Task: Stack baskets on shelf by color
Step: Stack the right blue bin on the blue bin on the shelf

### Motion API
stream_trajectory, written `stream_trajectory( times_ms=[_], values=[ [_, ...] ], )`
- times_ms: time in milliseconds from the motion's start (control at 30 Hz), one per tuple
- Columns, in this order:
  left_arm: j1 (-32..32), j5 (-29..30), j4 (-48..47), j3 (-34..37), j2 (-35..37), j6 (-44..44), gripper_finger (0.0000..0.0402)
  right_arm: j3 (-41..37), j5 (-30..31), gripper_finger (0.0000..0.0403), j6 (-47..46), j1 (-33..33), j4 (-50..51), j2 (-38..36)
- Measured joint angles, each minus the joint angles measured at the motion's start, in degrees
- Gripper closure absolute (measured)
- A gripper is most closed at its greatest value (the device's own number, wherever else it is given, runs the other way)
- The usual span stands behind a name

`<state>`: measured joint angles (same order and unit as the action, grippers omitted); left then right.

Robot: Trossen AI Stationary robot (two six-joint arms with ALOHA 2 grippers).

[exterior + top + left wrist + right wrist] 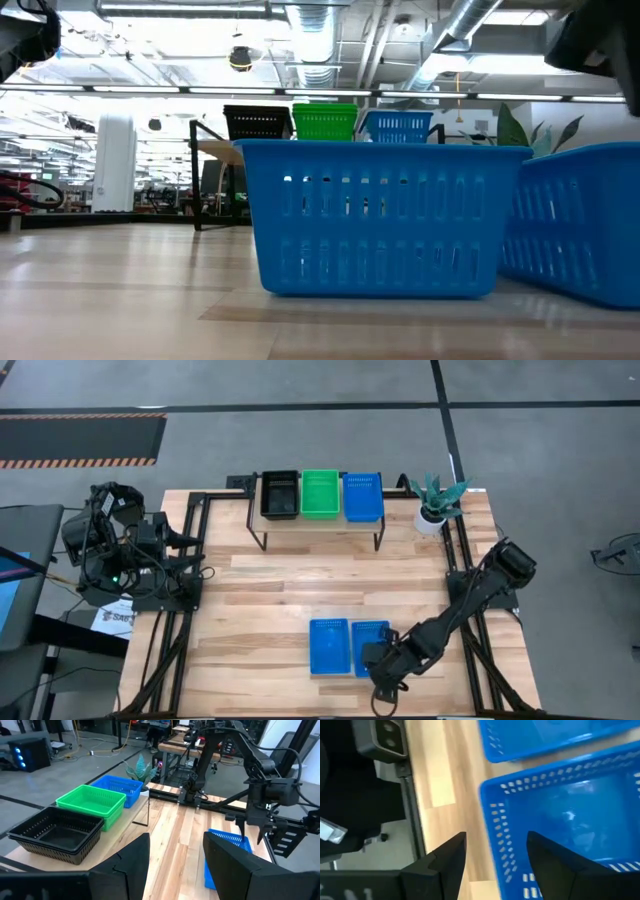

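The shelf [320,525] stands at the table's far side and bears black baskets [279,494], green baskets [320,493] and a blue one [362,496] side by side. Two more blue baskets rest on their bottoms near the table's near edge, a left one [328,647] and a right one [368,642]. My right gripper [496,837] is open above the right basket's near short wall [495,820], with one finger to each side of it and apart from it. My left gripper [176,837] is open and waits at the table's left edge [180,542].
A potted plant [437,505] stands right of the shelf at the far right corner. Black frame rails [190,560] run along the table's left and right sides. Bare wood [300,585] lies between the shelf and the two near baskets.
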<state>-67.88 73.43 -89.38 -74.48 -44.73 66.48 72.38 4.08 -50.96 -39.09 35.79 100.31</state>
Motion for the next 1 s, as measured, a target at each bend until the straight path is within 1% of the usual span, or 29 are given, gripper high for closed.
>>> stream_trajectory(
  times_ms=[167,333,433,533,600,667,733,800,833,867,1000],
  values=[
    [0.0,0.0,0.0,0.0,0.0,0.0,0.0228,0.0,-0.1,0.0172,0.6,-0.6,-0.8,2.8],
    [0.0,0.0,0.0,0.0,0.0,0.2,0.0228,0.0,-3.6,0.0174,1.8,-0.5,-1.5,6.3],
    [0.0,0.0,0.0,0.0,0.0,0.2,0.0228,0.0,-4.0,0.0176,1.8,-0.4,-1.1,7.8],
    [0.0,0.3,0.0,0.0,0.0,0.2,0.0228,0.0,-3.9,0.0189,1.6,0.1,0.6,8.8],
    [0.0,0.4,0.0,0.0,0.0,0.2,0.0228,0.0,-3.7,0.0215,1.8,0.3,1.8,8.9],
    [0.0,0.4,0.0,0.0,0.0,0.2,0.0228,0.0,-3.1,0.0254,2.9,0.6,1.9,8.8],
    [0.0,0.4,0.0,0.0,0.0,0.2,0.0228,0.0,-2.6,0.0303,4.1,1.0,2.1,8.7],
    [0.0,0.4,0.0,0.0,0.0,0.2,0.0228,0.0,-2.2,0.0361,5.1,1.4,2.7,8.0],
    [0.0,0.4,0.0,0.0,0.0,0.2,0.0228,0.1,-2.2,0.0380,5.4,1.8,3.0,7.8],
    [0.0,0.3,0.0,0.0,0.0,0.2,0.0228,0.1,-2.0,0.0388,5.8,2.1,3.5,7.4],
    [0.0,0.3,-0.1,0.0,0.0,0.2,0.0228,1.3,-1.0,0.0395,7.1,3.3,8.5,5.4]
  ],
)
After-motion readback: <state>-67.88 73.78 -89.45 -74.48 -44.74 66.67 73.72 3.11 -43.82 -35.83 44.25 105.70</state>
